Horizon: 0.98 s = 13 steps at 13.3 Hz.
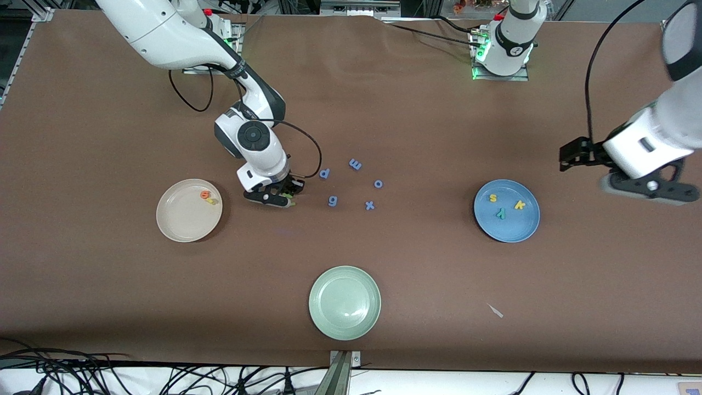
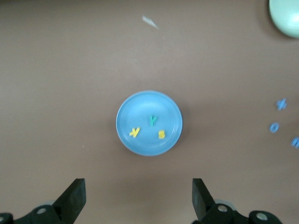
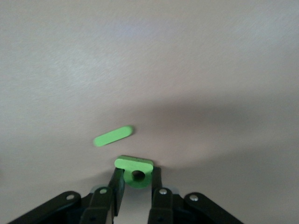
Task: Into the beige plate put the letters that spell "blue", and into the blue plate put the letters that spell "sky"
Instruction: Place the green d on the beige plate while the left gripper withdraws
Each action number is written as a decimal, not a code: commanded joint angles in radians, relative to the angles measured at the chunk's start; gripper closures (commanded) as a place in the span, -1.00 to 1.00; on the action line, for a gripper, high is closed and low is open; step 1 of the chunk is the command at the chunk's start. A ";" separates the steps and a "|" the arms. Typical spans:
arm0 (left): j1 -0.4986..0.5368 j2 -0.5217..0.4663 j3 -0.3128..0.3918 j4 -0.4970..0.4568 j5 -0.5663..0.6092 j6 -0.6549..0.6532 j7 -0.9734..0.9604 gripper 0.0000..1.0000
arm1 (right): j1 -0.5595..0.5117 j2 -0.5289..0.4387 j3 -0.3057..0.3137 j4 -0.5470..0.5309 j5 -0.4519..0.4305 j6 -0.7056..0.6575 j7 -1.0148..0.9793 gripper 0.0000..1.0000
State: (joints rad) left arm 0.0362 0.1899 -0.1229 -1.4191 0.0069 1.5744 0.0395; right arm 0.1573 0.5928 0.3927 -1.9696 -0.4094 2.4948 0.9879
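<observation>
The right hand (image 3: 136,183) sits low on the brown desk (image 1: 417,109) beside the round cream-beige plate (image 1: 178,222), its fingers clamped on the small green foam letter b (image 3: 134,169), likely for carrying there; the green foam bar l (image 3: 113,136) lies just beside it, apart. The left hand (image 2: 138,198) waits wide apart over the round blue plate (image 2: 140,109), which holds s, k and y; the all-blue letters (image 1: 333,201) lie near but block nothing.

Even overhead light falls on the brown table (image 1: 417,263), with soft, short shadows beside the plates. The left arm (image 1: 652,142) near the front view's edge looks smeared and blurred. The left wrist view is dim and soft overall. The right wrist view is washed out, with a broad shadow around the green letter (image 3: 134,169).
</observation>
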 commanded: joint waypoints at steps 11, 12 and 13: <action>-0.125 -0.241 0.121 -0.305 -0.039 0.079 -0.151 -1.00 | -0.128 -0.189 -0.169 -0.068 0.004 -0.186 -0.658 0.04; -0.125 -0.242 0.120 -0.304 -0.038 0.070 -0.151 -1.00 | -0.128 -0.188 -0.173 -0.066 0.004 -0.183 -0.658 -0.17; -0.125 -0.242 0.118 -0.299 -0.038 0.052 -0.151 -1.00 | -0.128 -0.186 -0.172 -0.066 0.004 -0.180 -0.658 -0.46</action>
State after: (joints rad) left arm -0.0750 -0.0660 -0.0128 -1.7583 -0.0185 1.6733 -0.1054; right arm 0.0295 0.4281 0.2216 -2.0119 -0.4084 2.2968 0.3418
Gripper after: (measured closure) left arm 0.000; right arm 0.555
